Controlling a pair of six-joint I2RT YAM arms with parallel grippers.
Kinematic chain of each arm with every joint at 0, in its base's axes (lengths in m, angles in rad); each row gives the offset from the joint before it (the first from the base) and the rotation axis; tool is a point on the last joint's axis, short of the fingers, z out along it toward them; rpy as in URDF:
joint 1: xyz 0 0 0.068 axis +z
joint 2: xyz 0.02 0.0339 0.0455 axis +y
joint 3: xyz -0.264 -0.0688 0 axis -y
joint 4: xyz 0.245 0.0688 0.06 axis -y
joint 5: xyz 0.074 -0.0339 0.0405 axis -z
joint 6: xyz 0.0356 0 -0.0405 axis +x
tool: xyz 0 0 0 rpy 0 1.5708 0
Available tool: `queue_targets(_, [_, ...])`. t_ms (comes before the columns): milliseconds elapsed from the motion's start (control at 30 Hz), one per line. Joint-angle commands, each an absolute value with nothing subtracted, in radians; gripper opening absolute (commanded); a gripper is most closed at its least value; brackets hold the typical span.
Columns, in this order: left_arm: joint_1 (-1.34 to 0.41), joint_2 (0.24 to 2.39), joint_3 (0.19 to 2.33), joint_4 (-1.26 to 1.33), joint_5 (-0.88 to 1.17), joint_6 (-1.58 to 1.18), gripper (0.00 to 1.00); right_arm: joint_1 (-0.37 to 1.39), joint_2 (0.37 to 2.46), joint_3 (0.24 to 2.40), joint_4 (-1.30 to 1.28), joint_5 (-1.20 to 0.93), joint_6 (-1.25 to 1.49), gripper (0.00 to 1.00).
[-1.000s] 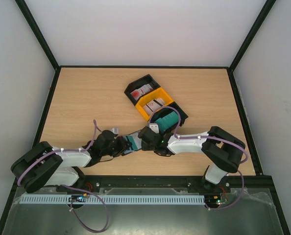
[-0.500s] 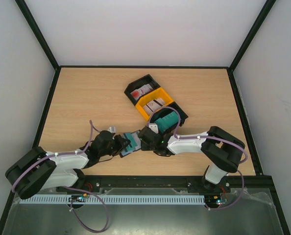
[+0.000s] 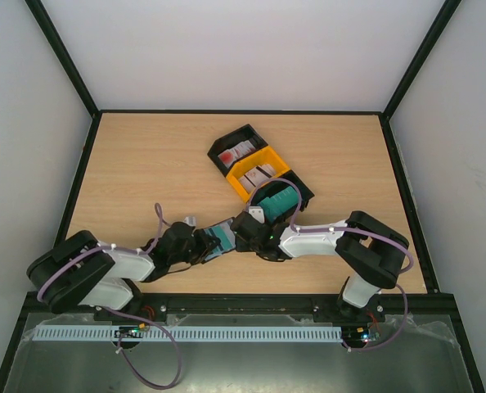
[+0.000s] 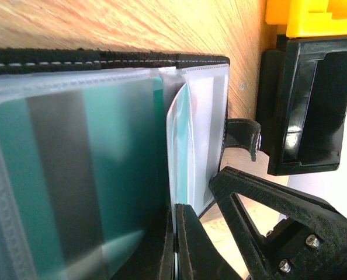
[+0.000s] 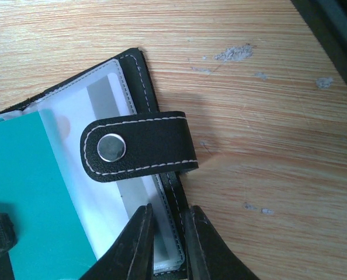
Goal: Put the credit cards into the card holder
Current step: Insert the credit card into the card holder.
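Top external view: the wooden bench point(image 3: 145, 172) carries everything. Beyond the right end effector point(image 3: 241, 232), three trays run away in a diagonal row. The black tray point(image 3: 305, 193) nearest it holds teal cards point(image 3: 280, 199). Then come a yellow tray point(image 3: 236, 183) and a further black tray point(image 3: 227, 139) with red-blotched white cards point(image 3: 227, 155).

The card holder point(image 3: 218, 239) lies open between the two end effectors, with the left end effector point(image 3: 204, 246) at its near-left side.

In the right wrist view, the right end effector's fingers straddle the holder's stitched black cover edge. Just ahead of the fingertips, the strap point(image 5: 135, 146) folds across the clear sleeves, its metal snap point(image 5: 111, 147) facing up. A teal card point(image 5: 39, 198) is held over the sleeves to the left of the fingers.

In the left wrist view, the left end effector is shut, pinching a teal card over the holder. A striped teal card point(image 4: 74, 175) shows through the sleeve to the left of its fingers.
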State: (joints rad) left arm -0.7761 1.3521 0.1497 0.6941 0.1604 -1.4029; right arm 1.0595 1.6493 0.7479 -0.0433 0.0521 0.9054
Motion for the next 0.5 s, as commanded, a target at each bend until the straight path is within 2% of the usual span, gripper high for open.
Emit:
queue_targets(0, [-0.782, 1.405, 0.144, 0.694, 0.165, -1.408, 0.03, 1.066, 1.714, 0.715, -0.049, -0.032, 0.917, 0.14])
queue_targets(467, [-0.784, 1.515, 0.171, 0.745, 0.187, -1.378, 0.09, 1.067, 1.708, 0.707, -0.038, -0.038, 0.918, 0.13])
